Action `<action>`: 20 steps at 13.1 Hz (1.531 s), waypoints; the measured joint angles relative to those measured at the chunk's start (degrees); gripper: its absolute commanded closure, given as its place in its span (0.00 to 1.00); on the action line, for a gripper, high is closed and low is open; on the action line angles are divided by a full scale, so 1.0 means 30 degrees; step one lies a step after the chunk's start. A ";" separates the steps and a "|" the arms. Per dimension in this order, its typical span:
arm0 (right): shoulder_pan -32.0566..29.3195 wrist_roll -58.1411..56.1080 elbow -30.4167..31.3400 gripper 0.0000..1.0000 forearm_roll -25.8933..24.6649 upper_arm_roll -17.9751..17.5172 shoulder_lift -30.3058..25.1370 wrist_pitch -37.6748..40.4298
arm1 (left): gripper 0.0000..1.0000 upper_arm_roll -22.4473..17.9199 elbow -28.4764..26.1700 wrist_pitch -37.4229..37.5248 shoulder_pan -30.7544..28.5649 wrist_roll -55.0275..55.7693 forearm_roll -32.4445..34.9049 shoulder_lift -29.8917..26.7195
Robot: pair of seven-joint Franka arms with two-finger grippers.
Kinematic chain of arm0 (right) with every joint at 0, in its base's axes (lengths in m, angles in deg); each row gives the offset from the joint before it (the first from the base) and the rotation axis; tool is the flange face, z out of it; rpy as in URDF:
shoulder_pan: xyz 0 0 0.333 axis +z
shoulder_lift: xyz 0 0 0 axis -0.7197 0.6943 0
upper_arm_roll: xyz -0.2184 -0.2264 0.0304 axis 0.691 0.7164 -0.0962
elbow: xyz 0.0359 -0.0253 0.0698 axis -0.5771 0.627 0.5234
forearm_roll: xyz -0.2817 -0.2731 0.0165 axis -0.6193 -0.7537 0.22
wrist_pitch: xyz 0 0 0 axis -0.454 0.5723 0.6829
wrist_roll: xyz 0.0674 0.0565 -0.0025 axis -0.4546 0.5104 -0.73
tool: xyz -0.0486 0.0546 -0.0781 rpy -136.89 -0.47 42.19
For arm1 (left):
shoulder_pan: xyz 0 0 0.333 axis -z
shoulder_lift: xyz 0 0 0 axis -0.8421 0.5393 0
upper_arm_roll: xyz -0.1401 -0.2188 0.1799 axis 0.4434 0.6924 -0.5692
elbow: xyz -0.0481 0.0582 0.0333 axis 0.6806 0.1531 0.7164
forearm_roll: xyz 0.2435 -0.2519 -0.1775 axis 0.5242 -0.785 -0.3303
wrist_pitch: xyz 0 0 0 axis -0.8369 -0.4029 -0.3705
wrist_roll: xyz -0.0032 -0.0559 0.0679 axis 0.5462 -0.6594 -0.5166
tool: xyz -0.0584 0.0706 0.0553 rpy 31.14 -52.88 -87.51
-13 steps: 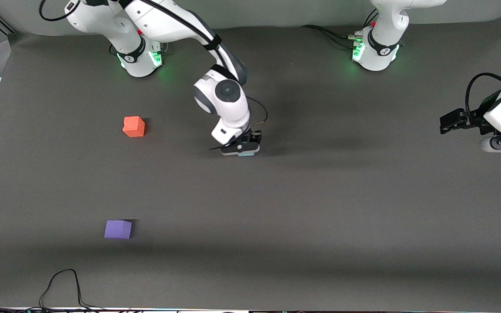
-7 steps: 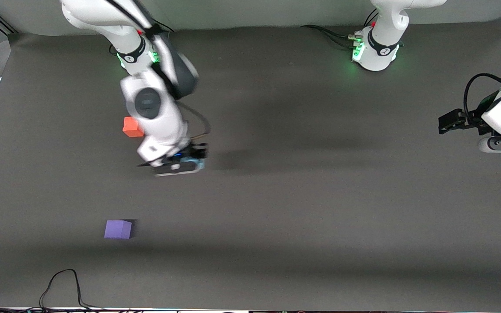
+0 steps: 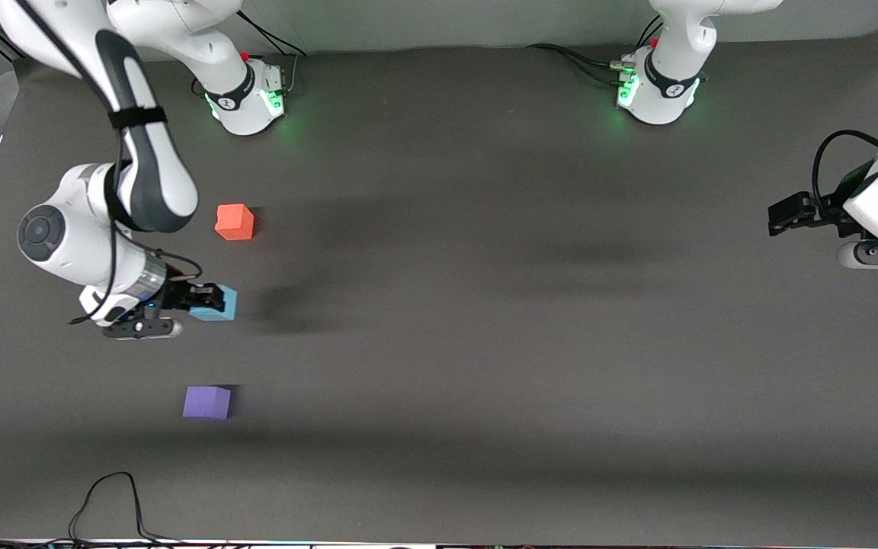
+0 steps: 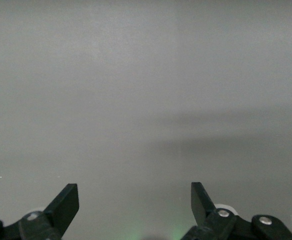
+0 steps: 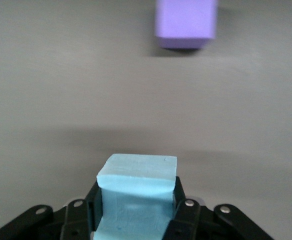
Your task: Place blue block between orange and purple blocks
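My right gripper (image 3: 209, 302) is shut on the light blue block (image 3: 218, 304), which also shows between its fingers in the right wrist view (image 5: 136, 192). It holds the block over the mat between the orange block (image 3: 235, 222) and the purple block (image 3: 207, 402). The purple block also shows in the right wrist view (image 5: 186, 22). The blue block does not touch the mat. My left gripper (image 3: 778, 214) is open and empty, waiting at the left arm's end of the table; its fingers (image 4: 66, 202) show only bare mat between them.
A black cable (image 3: 107, 496) loops on the mat near the front camera's edge, nearer than the purple block. The two arm bases (image 3: 245, 91) stand along the mat's edge farthest from the front camera.
My right gripper has carried the blue block from the middle of the table toward the right arm's end, to a spot between the orange and purple blocks. The left arm has barely moved.
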 measured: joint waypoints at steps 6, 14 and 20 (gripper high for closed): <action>0.0326 -0.0585 0.1462 0.63 0.0231 -0.0013 0.2076 -0.2925 | 0.00 -0.0086 -0.0033 0.0000 0.0000 -0.0001 0.0000 0.0011; 0.0332 -0.1198 0.1406 0.00 0.1728 -0.0014 0.2500 -0.2964 | 0.00 -0.0098 -0.0124 -0.0029 0.0000 0.0016 0.0000 0.0170; 0.0346 -0.1205 -0.0658 0.00 0.1875 0.0882 -0.1207 0.1318 | 0.00 -0.0106 -0.0124 -0.0094 -0.0001 0.0071 0.0001 0.0205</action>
